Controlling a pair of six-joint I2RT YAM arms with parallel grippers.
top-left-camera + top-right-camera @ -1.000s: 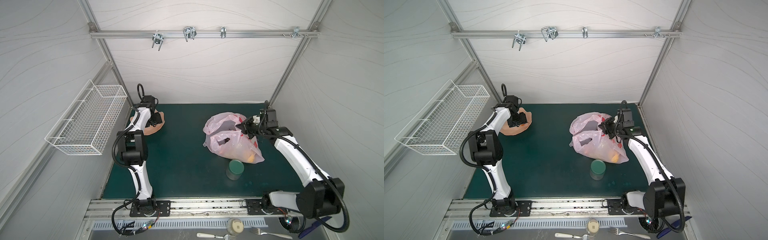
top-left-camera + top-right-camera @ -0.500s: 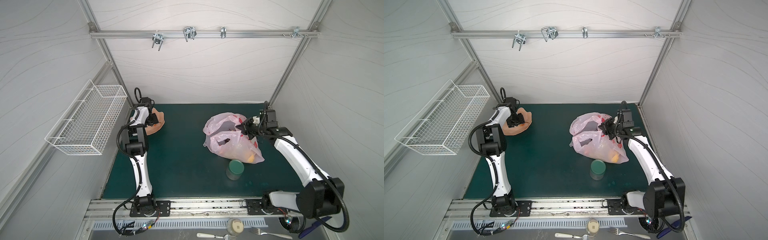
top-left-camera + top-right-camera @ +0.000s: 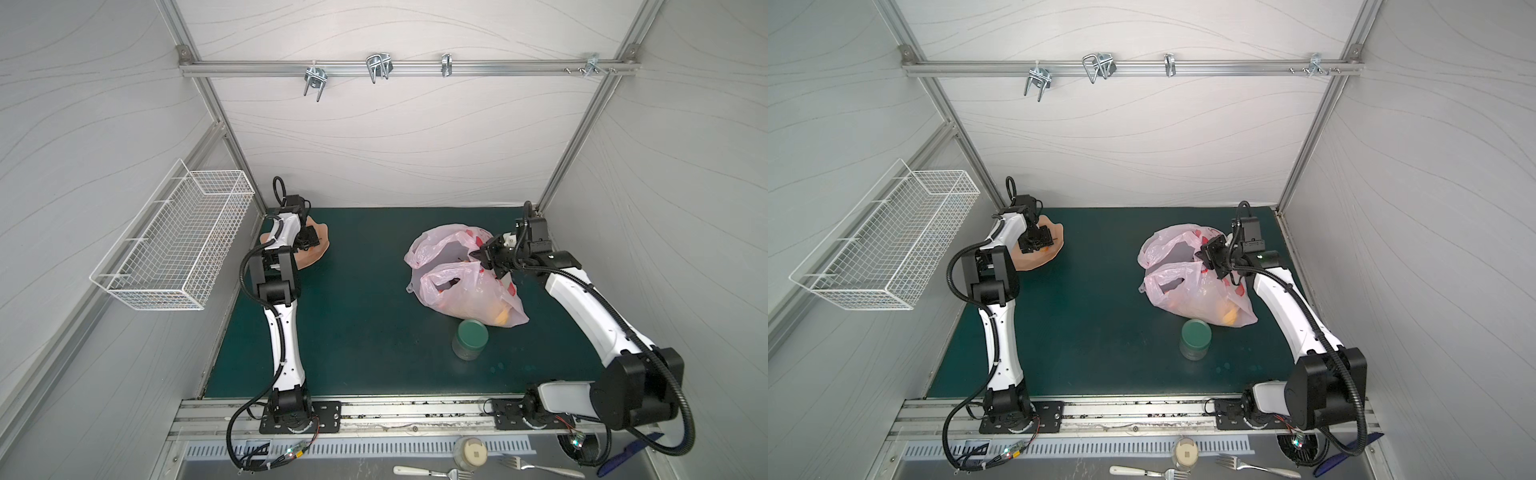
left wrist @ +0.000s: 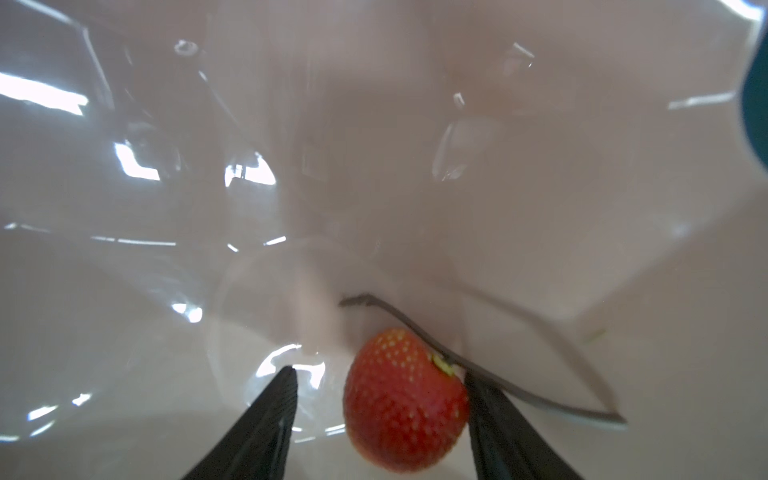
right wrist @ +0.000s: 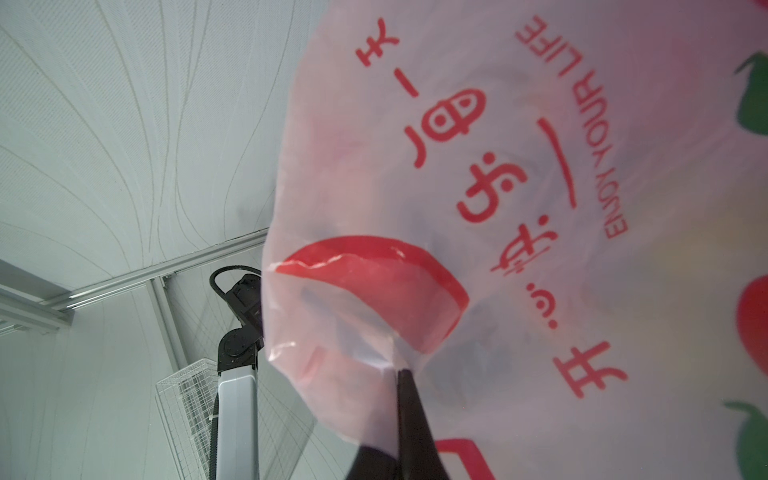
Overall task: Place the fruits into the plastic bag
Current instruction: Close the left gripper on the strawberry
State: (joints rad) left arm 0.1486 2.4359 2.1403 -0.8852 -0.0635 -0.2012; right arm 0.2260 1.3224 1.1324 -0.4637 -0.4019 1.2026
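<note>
Stretching my left arm forward just now, I lowered the left gripper (image 4: 379, 374) into the dish (image 3: 322, 249), jaws spread around a strawberry (image 4: 405, 399). Right gripper (image 5: 401, 372) stayed pinched on the bag (image 3: 465, 286) rim, so grabbing looked next.

Inside the plastic bag (image 3: 465, 286) the fruits (image 3: 498, 318) show only as orange and yellow blurs, and their kinds cannot be told. In both top views the left gripper (image 3: 1036, 241) covers much of the peach-coloured dish (image 3: 1034, 262). The left wrist view has the dish out of focus and the fingers (image 4: 257, 436) cut off by the frame. In the right wrist view the plastic bag overruns the frame and dims half the right gripper (image 5: 403, 374).
</note>
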